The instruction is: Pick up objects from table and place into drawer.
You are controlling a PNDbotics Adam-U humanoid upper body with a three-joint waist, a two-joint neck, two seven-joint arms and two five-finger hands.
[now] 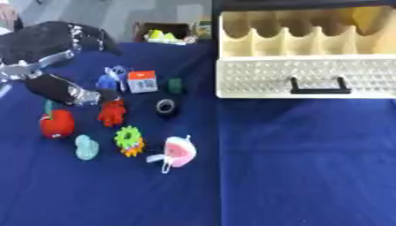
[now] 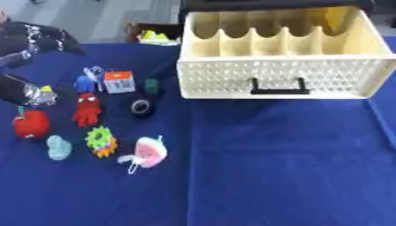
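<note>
**Left hand closing in on the red toy**

My left hand (image 1: pixel 97 96) reaches in over the left edge of the table (image 1: pixel 309 167), and its tip is still well above the table, short of the red toy (image 1: pixel 112 112), which looks like a small octopus. My fingers are spread fairly wide and do not touch the toy yet; nothing appears to be held. My right hand is not in view.

The red toy lies in the left half of the table, between the red apple (image 1: pixel 57 124) nearer the left edge and the black ring (image 1: pixel 166 107) toward the middle. The spiky green and orange toy (image 1: pixel 129 141) lies just in front of it.

To do this step well, I judge I should come straight down on the toy and gather it without sweeping sideways, since its neighbours sit close. The cream drawer (image 1: pixel 306 77) stands open at the far right corner, well apart, so the carry must clear its front wall and handle.
</note>
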